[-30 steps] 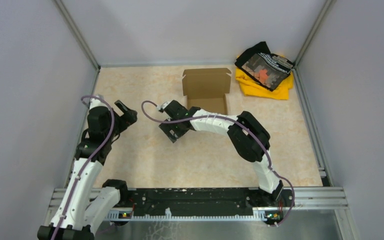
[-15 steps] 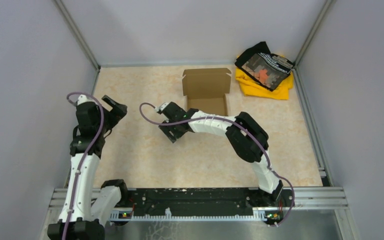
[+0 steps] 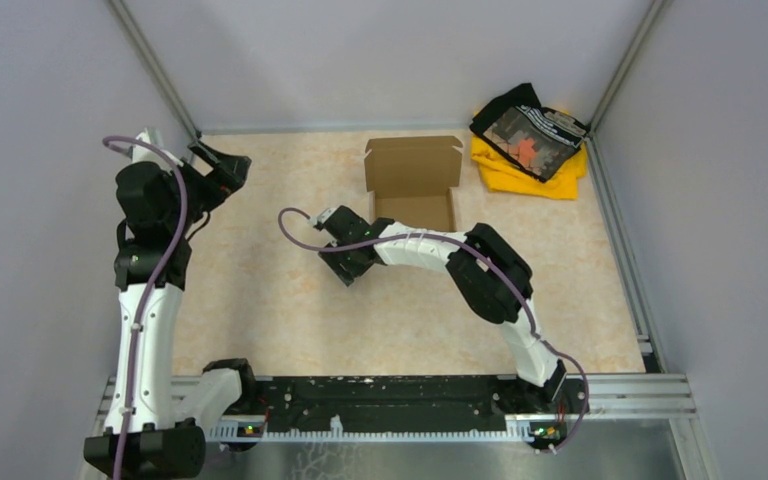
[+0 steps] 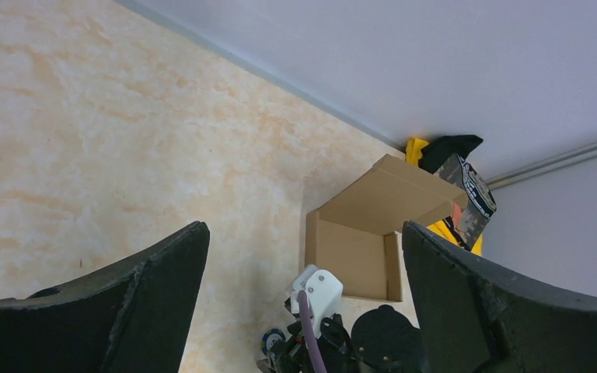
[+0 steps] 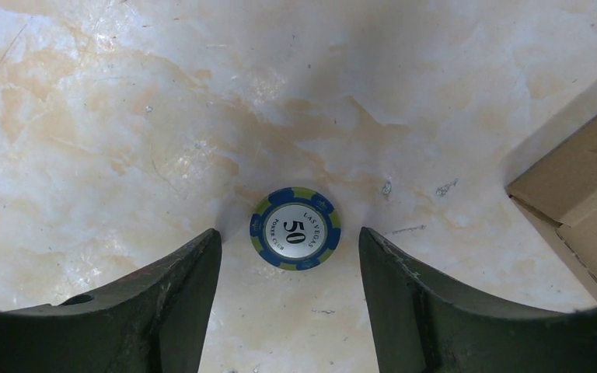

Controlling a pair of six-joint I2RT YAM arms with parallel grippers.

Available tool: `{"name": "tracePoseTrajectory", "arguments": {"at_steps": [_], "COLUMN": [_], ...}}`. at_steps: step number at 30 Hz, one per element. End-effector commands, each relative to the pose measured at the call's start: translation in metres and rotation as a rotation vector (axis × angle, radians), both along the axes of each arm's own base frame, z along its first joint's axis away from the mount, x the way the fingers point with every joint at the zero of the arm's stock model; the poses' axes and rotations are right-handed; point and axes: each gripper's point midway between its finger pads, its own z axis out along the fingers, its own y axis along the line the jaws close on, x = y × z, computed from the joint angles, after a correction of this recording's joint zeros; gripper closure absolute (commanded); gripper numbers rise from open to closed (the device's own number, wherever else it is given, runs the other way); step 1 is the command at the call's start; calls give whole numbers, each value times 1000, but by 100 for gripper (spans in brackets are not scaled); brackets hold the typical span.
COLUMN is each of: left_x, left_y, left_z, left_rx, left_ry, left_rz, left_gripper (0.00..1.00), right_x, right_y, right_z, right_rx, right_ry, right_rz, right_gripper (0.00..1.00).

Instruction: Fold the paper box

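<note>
- Roughly midway along the far edge of the table (image 3: 290, 320) sits the paper box (image 3: 412, 185), plain brown cardboard, its tray open upward and its lid flap standing up at the far side.
- The box's side walls are raised. From the left wrist view its inside looks bare.
- The right gripper (image 5: 289, 231) is low over the table, just off the near left corner of the box. That corner shows at the right edge of the right wrist view.
- Its jaws stand partly apart and grip nothing. Between them a poker chip (image 5: 295, 228) lies flat on the table, blue and green round the rim, with "50" and "Las Vegas" on its white centre.
- There is a gap between the chip and the fingers (image 5: 179, 295) on both sides, so neither one touches it.
- The left gripper (image 3: 220, 165) is raised above the far left corner of the table, well apart from the box, and its camera looks across the table toward the box.
- Its jaws are spread wide, with nothing between them.
- A yellow and black cloth pile (image 3: 528, 140) lies in the far right corner, near the box but not touching it.
</note>
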Motion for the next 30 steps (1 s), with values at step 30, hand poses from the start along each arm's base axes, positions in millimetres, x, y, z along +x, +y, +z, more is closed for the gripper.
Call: {"name": "tracePoseTrajectory", "arguments": {"at_steps": [30], "left_x": [-9], "left_y": [-5], "left_z": [19], "left_rx": [16], "left_ry": [-59], "left_rz": [-37], "left_gripper": [1], "right_x": [1], "right_y": [6], "right_z": [-5], "right_rx": [-18], "right_ry": [12], "right_rz": [1], "right_gripper": [47]}}
